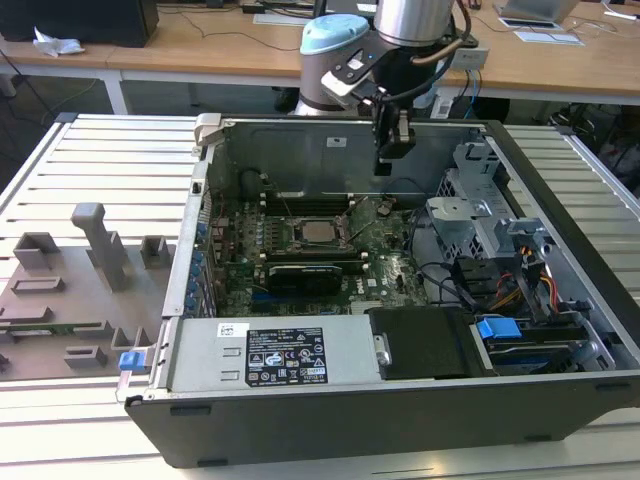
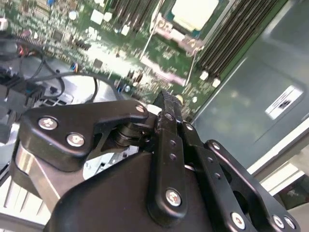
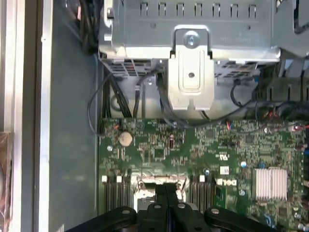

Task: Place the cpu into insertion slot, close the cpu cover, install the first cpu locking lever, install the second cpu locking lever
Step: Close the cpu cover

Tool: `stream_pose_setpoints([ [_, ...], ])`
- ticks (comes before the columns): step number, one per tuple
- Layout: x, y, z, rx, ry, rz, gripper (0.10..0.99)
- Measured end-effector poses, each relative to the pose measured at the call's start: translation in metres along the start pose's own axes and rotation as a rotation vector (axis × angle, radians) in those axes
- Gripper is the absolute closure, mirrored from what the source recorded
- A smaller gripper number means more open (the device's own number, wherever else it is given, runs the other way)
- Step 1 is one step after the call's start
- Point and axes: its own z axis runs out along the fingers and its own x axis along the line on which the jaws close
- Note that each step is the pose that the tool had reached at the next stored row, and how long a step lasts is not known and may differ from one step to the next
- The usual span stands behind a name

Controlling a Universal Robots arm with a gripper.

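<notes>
The gripper (image 1: 394,150) of a single robot arm is seen suspended inside an open computer case (image 1: 400,425), close to the case's far wall and above the green motherboard (image 1: 390,270). Its black fingers (image 3: 161,198) are pressed together, and nothing is held between them. The cpu (image 1: 320,232) is seated in the insertion slot (image 1: 291,228) near the middle of the board, its silver-grey top exposed, toward the exterior view's left of the gripper and apart from it. In the second wrist view, the cpu cover (image 2: 166,29) is laid flat around the chip. Grey moulded fixtures (image 1: 100,250) are set out on the slatted table (image 1: 100,160) at the exterior view's left of the case.
</notes>
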Motion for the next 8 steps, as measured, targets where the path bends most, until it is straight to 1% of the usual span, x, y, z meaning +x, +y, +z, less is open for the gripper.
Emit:
stream_pose_setpoints([
  [3,0.0000,0.0084,0.0002,0.001,0.0001,0.000,0.980],
  [5,0.0002,0.0168,0.0004,0.002,0.0000,0.000,0.980],
  [7,0.0003,0.0217,0.0005,0.003,-0.0001,0.000,0.980],
  [8,0.0004,0.0263,0.0006,0.004,0.0000,0.000,0.980],
])
